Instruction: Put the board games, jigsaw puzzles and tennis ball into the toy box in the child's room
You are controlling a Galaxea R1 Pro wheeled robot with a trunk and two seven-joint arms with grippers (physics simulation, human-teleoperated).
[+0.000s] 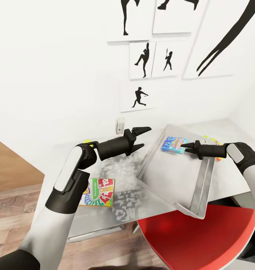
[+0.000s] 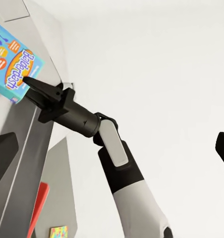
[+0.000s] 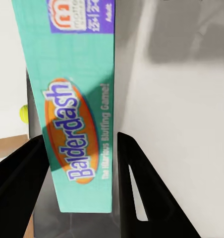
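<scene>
My right gripper [image 1: 183, 145] is shut on the thin edge of a blue board game [image 1: 173, 144] marked Balderdash [image 3: 77, 134]. It holds the game over the far end of the pale grey toy box [image 1: 180, 180]. The left gripper [image 1: 146, 137] hangs open and empty above the table [image 1: 119, 168], just left of the toy box. A yellow-green-red board game [image 1: 99, 192] lies flat near the table's front edge, partly under my left forearm. Behind my left elbow a bit of the tennis ball [image 1: 88, 141] peeks out. A jigsaw puzzle [image 1: 218, 144] shows partly behind my right wrist.
A red chair [image 1: 202, 240] stands close in front of the table, under the toy box's near corner. The white wall with black silhouette prints [image 1: 142, 60] rises right behind the table. Wood-plank floor [image 1: 11, 202] lies to the left.
</scene>
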